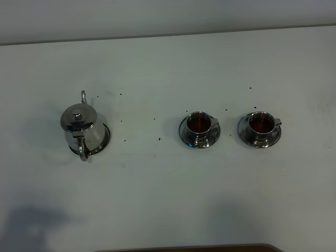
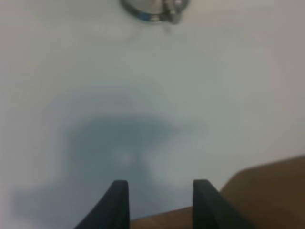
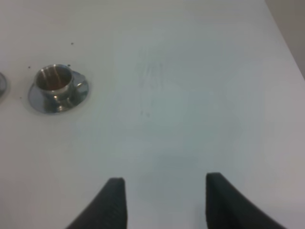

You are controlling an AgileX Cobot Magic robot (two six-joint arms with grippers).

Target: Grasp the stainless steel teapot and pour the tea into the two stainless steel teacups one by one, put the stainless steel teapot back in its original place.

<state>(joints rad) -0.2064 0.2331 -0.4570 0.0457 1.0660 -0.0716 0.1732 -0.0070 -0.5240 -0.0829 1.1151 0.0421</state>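
Note:
The stainless steel teapot [image 1: 79,125] stands upright on its flat steel disc [image 1: 105,138] at the table's left, spout pointing away and loop handle toward the front edge. Both stainless steel teacups [image 1: 199,125] [image 1: 261,124] sit on saucers at centre-right, with dark tea in each. My left gripper [image 2: 159,183] is open and empty over bare table, well short of the teapot [image 2: 152,7], which is only partly in view. My right gripper [image 3: 164,180] is also open and empty, far from the right cup [image 3: 55,81]. Neither gripper shows in the exterior high view.
Small dark specks [image 1: 159,139] dot the white table between teapot and cups. A brown edge [image 1: 184,248] runs along the table's front, also seen by the left wrist as a brown edge [image 2: 271,191]. The other saucer's rim [image 3: 1,83] just shows.

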